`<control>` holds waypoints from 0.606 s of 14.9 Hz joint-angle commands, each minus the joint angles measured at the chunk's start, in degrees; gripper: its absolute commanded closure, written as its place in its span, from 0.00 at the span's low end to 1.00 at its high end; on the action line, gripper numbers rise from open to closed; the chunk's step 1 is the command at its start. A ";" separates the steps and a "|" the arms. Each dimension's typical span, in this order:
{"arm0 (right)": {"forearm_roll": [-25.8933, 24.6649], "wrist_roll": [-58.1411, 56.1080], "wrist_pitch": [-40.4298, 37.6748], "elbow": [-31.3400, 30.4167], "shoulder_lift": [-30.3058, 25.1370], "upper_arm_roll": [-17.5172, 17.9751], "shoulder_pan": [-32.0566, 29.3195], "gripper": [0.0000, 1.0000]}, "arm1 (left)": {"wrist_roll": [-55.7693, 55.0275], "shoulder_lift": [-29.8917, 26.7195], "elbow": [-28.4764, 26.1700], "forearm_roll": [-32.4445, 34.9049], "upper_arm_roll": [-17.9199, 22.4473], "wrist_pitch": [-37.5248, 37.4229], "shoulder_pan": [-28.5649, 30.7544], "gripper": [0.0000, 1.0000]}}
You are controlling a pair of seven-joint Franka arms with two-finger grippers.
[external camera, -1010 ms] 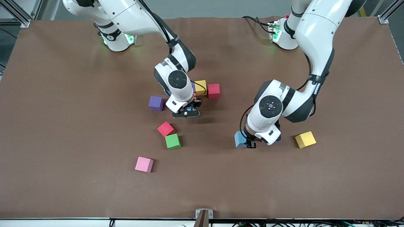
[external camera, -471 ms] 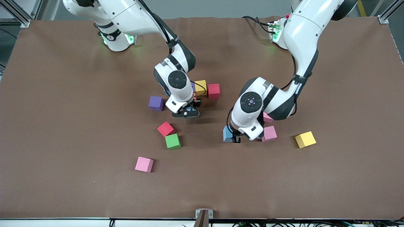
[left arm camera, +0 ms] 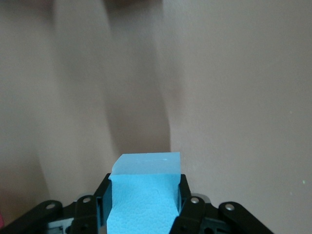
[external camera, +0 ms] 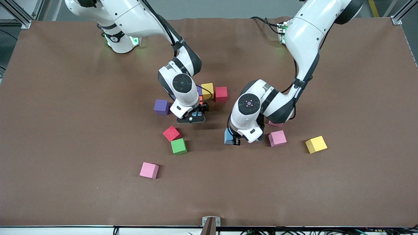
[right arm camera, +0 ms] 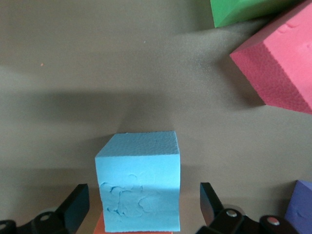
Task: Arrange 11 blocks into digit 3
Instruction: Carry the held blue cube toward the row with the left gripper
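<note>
My right gripper (external camera: 192, 117) (right arm camera: 144, 200) stands open around a blue block (right arm camera: 139, 180) on the table, its fingers apart from the block's sides. An orange block (right arm camera: 100, 225) touches that blue one. Just farther from the front camera, yellow (external camera: 207, 90) and red (external camera: 221, 94) blocks touch in a row; the right wrist hides most of a purple one (external camera: 199, 90). My left gripper (external camera: 234, 141) (left arm camera: 144, 190) is shut on another blue block (external camera: 228, 136) (left arm camera: 144, 195), low over bare table beside a pink block (external camera: 277, 138).
Loose blocks lie about: purple (external camera: 161, 106), red (external camera: 171, 133), green (external camera: 179, 146), pink (external camera: 149, 170), yellow (external camera: 315, 144). Another pink block (external camera: 275, 124) is half hidden under the left arm. Bare brown table (external camera: 81, 147) lies toward the front camera.
The right gripper has opened and let go of its blue block. The left arm has carried its blue block toward the right arm's end, uncovering two pink blocks.
</note>
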 commanded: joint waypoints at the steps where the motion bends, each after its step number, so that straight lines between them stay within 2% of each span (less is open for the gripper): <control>1: -0.86 0.78 -0.59 0.13 -0.55 0.41 -0.51 0.00 | -0.73 2.75 3.02 0.87 0.53 0.88 -2.15 0.75; 9: -0.77 1.30 -0.15 0.30 0.15 0.41 -0.51 0.00 | -2.40 4.34 2.94 0.26 0.53 0.97 -4.00 0.75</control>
